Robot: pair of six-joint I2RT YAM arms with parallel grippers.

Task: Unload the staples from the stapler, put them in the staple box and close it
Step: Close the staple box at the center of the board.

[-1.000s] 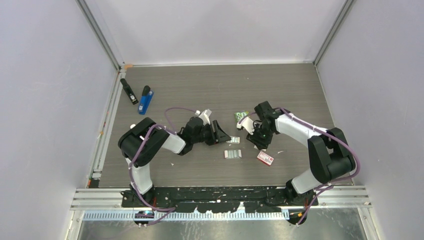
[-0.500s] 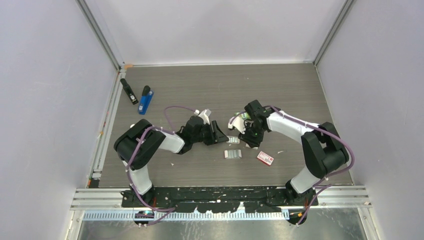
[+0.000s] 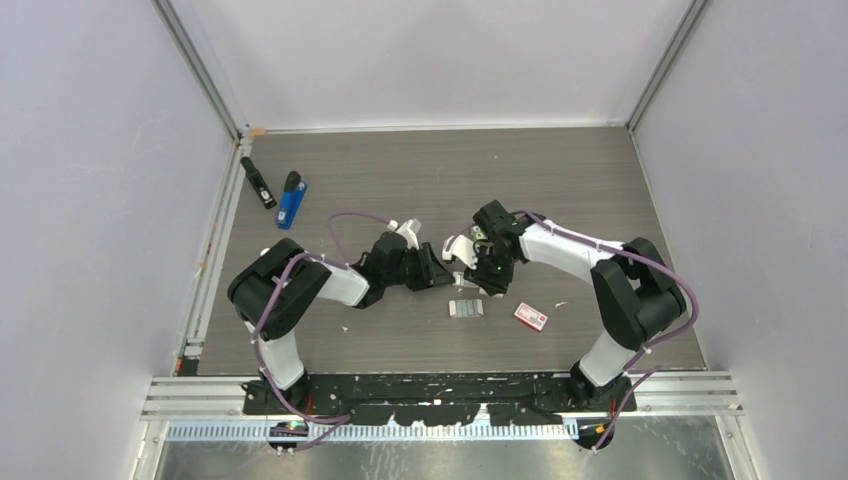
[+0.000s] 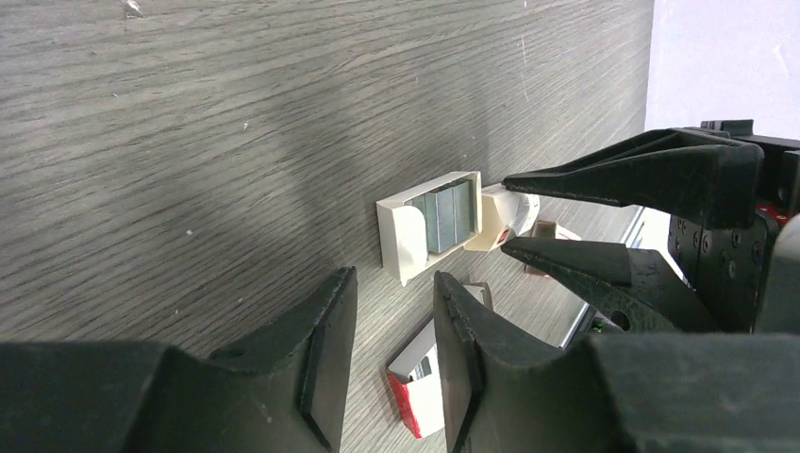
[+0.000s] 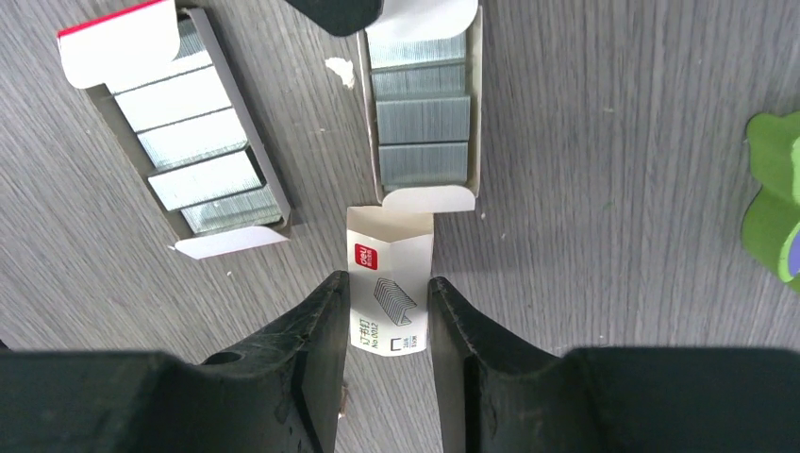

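Observation:
The blue stapler (image 3: pixel 291 200) lies at the far left back of the table, away from both grippers. Silver staples fill an open white tray (image 5: pixel 421 104) and a second tray with a red flap (image 5: pixel 189 142). The first tray also shows in the left wrist view (image 4: pixel 439 222). My right gripper (image 5: pixel 387 288) is part shut, its fingers holding a small printed white box at that tray's end. My left gripper (image 4: pixel 394 278) is open and empty, facing the tray from the other side. In the top view both grippers, left (image 3: pixel 441 271) and right (image 3: pixel 470 266), nearly meet mid-table.
A black object (image 3: pixel 257 182) lies beside the stapler. A red-and-white box (image 3: pixel 531 317) and an open tray (image 3: pixel 465 307) sit in front of the grippers. A green packet (image 5: pixel 774 198) lies behind the right gripper. Walls enclose three sides of the table.
My right gripper has moved left, toward the left gripper, and now holds a small white box at the staple tray's end. The left arm has hardly moved.

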